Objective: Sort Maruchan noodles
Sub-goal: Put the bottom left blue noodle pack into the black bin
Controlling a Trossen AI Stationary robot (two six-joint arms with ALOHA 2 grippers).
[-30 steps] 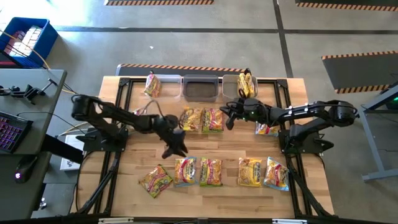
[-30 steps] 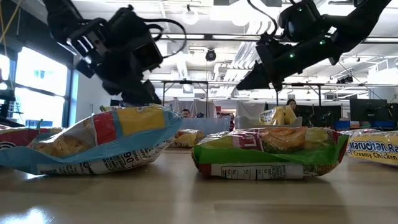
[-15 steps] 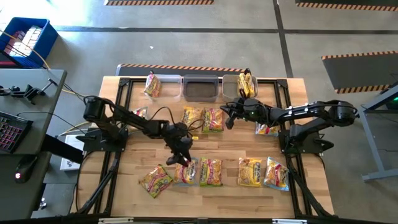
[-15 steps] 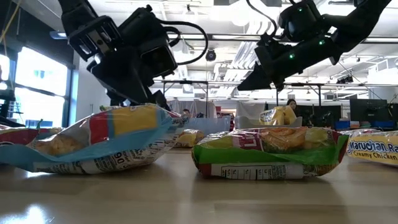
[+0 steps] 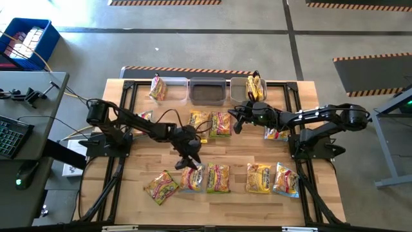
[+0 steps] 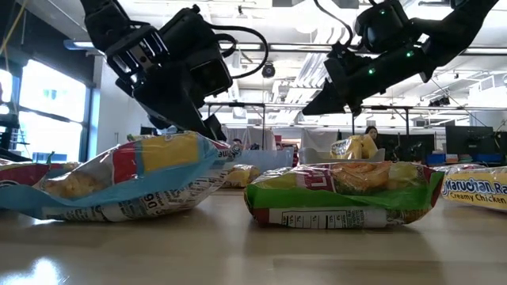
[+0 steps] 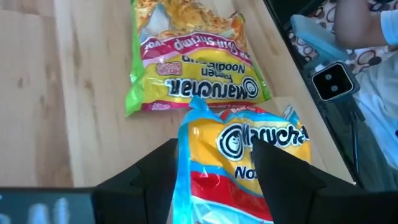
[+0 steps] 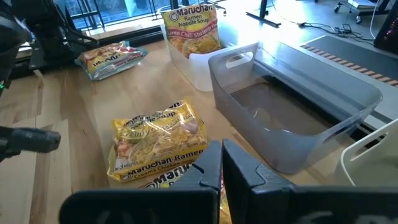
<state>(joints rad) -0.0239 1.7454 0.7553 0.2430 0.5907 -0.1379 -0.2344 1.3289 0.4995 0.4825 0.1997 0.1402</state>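
Observation:
Several Maruchan noodles packets lie flat on the wooden table. In the near row a yellow and red packet with blue edges [image 5: 193, 177] [image 7: 239, 168] lies beside a green-edged one [image 5: 218, 178] [image 7: 193, 62]. My left gripper [image 5: 191, 162] [image 7: 214, 146] is open and slants down over the blue-edged packet's far end, one finger on each side of it. My right gripper [image 5: 235, 122] [image 8: 222, 163] is shut and hovers above two packets [image 5: 220, 124] [image 8: 158, 146] in the table's far middle, holding nothing. My left gripper has its open fingers [image 7: 155, 171] on either side of the blue-edged packet's far end [image 7: 205, 124], slanting down from the far side. The packet lies flat on the table. I cannot tell whether the fingers touch it.
Three clear bins stand along the far edge: the left one holds a packet [image 5: 156, 87], the middle one [image 5: 207, 91] [image 8: 292, 118] holds nothing, the right one holds yellow packets [image 5: 255, 88]. More packets lie at near left [image 5: 161, 187], near right [image 5: 259, 178] [image 5: 286, 179] and under the right arm [image 5: 277, 134].
My left gripper has moved toward the table's near edge and a little to the right, sinking slightly, and now stands over the far end of the blue-edged packet. The blue-edged packet has shifted slightly; the other packets have stayed where they were.

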